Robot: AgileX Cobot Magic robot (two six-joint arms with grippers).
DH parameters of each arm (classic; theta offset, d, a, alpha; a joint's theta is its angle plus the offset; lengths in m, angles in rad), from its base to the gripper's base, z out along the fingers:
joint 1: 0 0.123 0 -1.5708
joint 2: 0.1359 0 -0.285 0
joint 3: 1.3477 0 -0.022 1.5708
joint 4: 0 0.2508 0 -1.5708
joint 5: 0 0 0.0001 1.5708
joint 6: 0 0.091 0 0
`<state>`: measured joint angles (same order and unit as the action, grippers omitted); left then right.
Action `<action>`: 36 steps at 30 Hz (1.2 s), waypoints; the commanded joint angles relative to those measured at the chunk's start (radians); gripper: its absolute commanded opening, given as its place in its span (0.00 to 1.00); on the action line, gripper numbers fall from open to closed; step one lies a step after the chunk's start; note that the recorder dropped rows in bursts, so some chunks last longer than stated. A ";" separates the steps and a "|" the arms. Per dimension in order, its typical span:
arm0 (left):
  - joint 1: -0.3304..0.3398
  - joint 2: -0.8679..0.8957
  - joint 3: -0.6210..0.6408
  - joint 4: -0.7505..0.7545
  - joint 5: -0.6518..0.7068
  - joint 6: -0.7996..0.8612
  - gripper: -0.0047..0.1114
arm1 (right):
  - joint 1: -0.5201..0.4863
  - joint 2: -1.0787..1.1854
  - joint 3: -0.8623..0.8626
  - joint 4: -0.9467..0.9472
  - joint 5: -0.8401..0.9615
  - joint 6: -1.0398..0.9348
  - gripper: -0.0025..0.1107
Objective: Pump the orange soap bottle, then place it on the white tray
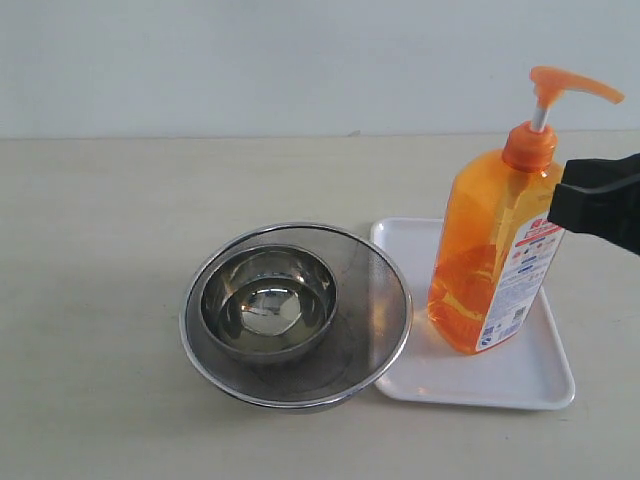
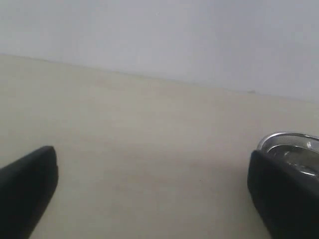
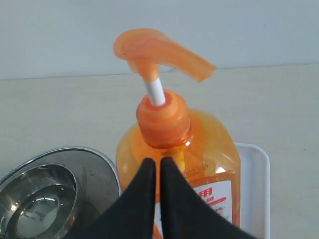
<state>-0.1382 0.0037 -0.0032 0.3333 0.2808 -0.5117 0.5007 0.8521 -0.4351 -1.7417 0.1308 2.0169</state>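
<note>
The orange soap bottle [image 1: 495, 240] stands on the white tray [image 1: 530, 385], right of frame; whether it was pumped, I can't judge. The right gripper [image 3: 154, 164] is clenched empty by its shoulder, the left gripper [image 2: 152, 164] spread, holding nothing.

I see my right gripper [image 3: 157, 162] with fingers pressed together, tips in front of the orange soap bottle [image 3: 209, 144] below its collar, pump head [image 3: 159, 50] raised on white stem [image 3: 155, 92], white tray [image 3: 256, 184] behind, nested steel bowls [image 3: 45, 199] beside

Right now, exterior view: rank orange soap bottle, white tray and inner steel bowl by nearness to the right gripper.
1. Orange soap bottle, right beside the right gripper.
2. White tray, beneath the bottle.
3. Inner steel bowl, far left.
</note>
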 commanded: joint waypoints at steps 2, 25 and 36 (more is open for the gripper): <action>0.004 -0.004 0.003 -0.012 0.007 0.005 0.86 | -0.003 -0.005 0.005 -0.003 0.017 -0.010 0.02; 0.004 -0.004 0.003 -0.366 0.026 0.520 0.86 | -0.003 -0.005 0.005 -0.003 0.016 -0.006 0.02; 0.004 -0.004 0.003 -0.366 0.042 0.520 0.86 | -0.003 -0.005 0.005 -0.003 0.016 -0.006 0.02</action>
<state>-0.1382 0.0037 -0.0032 -0.0222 0.3140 0.0000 0.5007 0.8521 -0.4351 -1.7417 0.1397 2.0169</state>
